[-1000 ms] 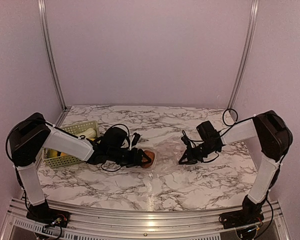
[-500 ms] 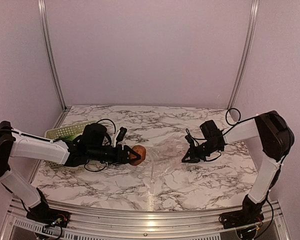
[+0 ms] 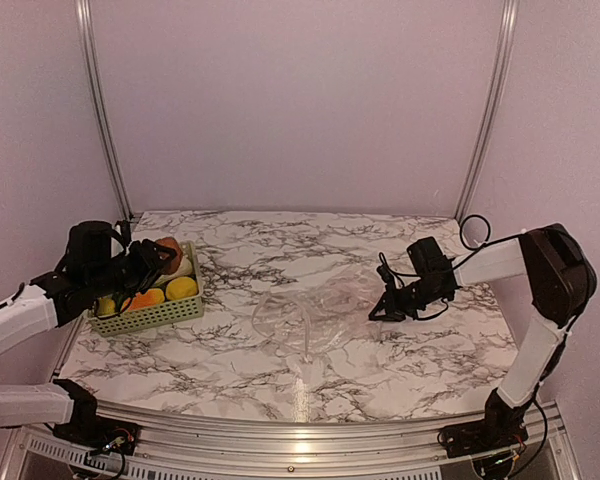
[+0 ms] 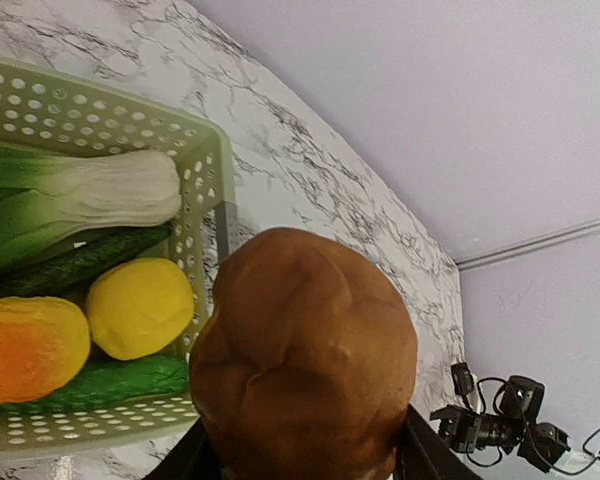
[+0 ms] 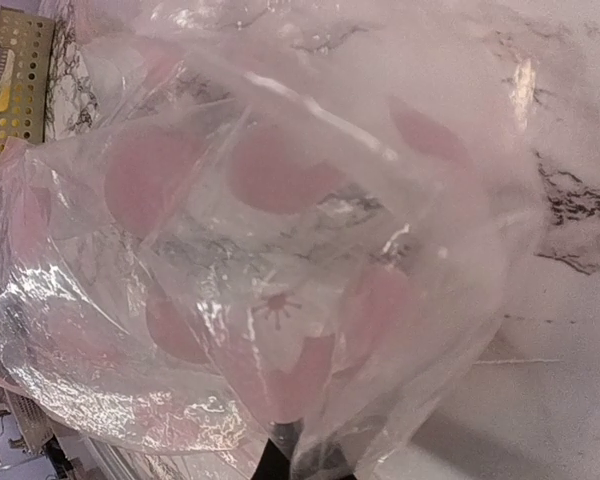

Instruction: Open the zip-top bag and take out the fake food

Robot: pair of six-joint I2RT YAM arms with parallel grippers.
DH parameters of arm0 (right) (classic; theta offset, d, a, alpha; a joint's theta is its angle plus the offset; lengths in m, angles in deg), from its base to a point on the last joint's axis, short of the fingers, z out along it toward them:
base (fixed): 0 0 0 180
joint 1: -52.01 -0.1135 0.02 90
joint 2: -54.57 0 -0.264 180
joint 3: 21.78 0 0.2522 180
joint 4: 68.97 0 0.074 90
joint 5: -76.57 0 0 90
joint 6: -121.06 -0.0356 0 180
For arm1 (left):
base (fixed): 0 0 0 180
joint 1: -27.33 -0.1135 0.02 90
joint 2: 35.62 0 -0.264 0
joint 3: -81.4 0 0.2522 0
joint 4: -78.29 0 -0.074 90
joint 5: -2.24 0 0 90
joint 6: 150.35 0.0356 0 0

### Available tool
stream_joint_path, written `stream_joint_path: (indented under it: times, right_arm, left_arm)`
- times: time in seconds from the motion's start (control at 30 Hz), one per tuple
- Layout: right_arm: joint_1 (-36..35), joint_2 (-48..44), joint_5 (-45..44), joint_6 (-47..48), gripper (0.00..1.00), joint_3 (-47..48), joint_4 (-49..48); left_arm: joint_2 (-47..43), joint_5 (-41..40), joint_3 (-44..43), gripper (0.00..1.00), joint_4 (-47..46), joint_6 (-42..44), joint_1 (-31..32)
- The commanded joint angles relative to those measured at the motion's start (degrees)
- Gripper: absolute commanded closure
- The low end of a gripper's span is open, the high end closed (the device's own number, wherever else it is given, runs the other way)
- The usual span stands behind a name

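Note:
My left gripper (image 3: pixel 160 256) is shut on a brown fake food piece (image 4: pixel 305 350), shaped like a bread roll, and holds it just above the right end of the pale green basket (image 3: pixel 170 312). The basket holds a green-and-white leafy vegetable (image 4: pixel 75 200), a yellow piece (image 4: pixel 140 305), an orange piece (image 4: pixel 25 345) and green pieces (image 4: pixel 100 380). The clear zip-top bag (image 3: pixel 315 310) lies crumpled at the table's middle. My right gripper (image 3: pixel 377 308) is shut on the bag's right edge; the plastic (image 5: pixel 280 260) fills the right wrist view.
Metal frame posts stand at the back left (image 3: pixel 100 110) and back right (image 3: pixel 485 110). The marble table (image 3: pixel 230 375) ends at a metal rail along the near edge. The basket sits close to the left wall.
My left arm swung left from beside the bag to over the basket, carrying the brown piece. My right gripper shifted slightly right with the bag's edge, and the bag now lies empty.

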Motion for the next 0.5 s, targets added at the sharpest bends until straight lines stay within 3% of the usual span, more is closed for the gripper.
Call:
stream_joint_path:
  times: [0.0, 0.2, 0.47]
  right_arm:
    - [0.3, -1.5, 0.4, 0.0, 1.00, 0.1, -0.4]
    - [0.3, -2.3, 1.0, 0.3, 1.00, 0.1, -0.5]
    - [0.3, -3.5, 2.0, 0.2, 1.00, -0.8, -1.0]
  left_arm:
    - [-1.8, -7.1, -4.6, 0.57, 21.2, 1.4, -9.5]
    - [3.4, -7.6, -8.8, 0.56, 26.7, 6.8, -20.6]
    - [15.7, -8.3, -16.6, 0.54, 27.5, 12.9, -27.4]
